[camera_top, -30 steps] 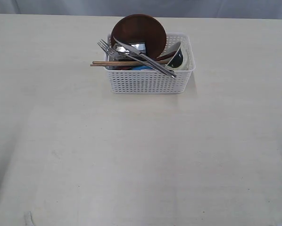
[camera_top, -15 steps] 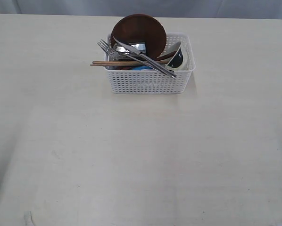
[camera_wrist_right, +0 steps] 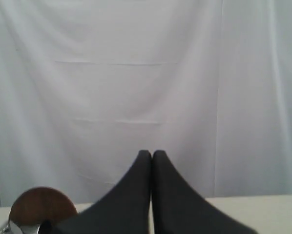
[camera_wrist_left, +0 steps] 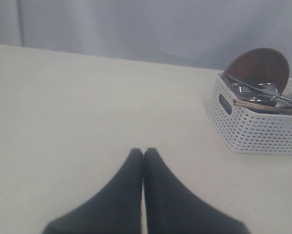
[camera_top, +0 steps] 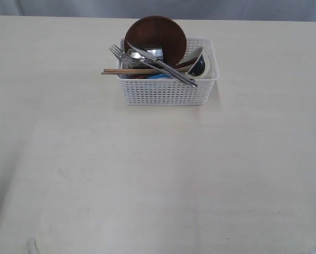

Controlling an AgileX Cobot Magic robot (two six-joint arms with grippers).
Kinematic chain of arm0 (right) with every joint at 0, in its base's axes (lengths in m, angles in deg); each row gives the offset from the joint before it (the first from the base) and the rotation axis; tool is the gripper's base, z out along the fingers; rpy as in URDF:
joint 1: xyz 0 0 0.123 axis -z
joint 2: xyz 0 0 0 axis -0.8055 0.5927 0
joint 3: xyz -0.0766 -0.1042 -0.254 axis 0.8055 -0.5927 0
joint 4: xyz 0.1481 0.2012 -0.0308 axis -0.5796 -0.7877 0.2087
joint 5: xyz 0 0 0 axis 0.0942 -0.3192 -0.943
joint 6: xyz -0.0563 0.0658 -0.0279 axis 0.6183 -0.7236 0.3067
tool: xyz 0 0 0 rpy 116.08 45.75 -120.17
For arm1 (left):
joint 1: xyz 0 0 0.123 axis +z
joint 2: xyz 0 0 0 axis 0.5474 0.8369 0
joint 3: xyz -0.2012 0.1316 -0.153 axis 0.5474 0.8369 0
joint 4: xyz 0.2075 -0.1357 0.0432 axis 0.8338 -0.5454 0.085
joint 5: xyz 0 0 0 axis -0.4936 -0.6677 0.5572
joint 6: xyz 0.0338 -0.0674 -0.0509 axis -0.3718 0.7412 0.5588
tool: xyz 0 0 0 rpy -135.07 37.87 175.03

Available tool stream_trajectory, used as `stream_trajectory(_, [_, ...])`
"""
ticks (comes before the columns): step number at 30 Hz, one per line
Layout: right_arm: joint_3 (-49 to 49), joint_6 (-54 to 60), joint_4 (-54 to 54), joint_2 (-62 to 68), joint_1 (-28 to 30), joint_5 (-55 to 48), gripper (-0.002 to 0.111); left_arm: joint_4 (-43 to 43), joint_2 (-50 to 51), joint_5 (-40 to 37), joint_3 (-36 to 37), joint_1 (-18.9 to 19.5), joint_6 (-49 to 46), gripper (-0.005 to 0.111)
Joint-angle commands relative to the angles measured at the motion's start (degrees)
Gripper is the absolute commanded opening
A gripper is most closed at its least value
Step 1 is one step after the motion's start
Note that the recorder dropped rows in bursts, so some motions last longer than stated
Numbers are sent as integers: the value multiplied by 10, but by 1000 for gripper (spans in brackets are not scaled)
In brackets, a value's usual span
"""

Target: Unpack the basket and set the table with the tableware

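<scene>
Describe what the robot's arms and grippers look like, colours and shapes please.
The left gripper has two matte black fingers, broad at the base and tapering to narrow rounded tips. The right gripper looks the same: plain, smooth, black and tapered. No cables, markings or labels show on either, and the arms behind them are out of view.

No legible text or labels anywhere.
</scene>
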Motion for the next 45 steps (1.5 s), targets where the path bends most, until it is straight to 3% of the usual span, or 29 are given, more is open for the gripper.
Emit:
stream_trajectory(1, [-2,-2,-1,-4,-2,82,0,-2,-2,6,2,1,0,0])
stream_trajectory(9, [114,-17,0,22,-2,-12,0,-2,-2,6,2,1,0,0])
stream_trajectory(16, [289,-17,0,221,-22,-163,0,-2,-2,6,2,1,0,0])
stream_trajectory(24, [494,24,-13,533,-142,-444,0,-2,-2,6,2,1,0,0])
stream_trajectory(29, [571,24,-26,678,-216,-587,0,-2,-2,6,2,1,0,0])
stream_trajectory(35, [603,24,-26,761,-238,-585,0,-2,-2,6,2,1,0,0])
stream_trajectory(45, [642,39,-26,767,-238,-540,0,-2,-2,6,2,1,0,0])
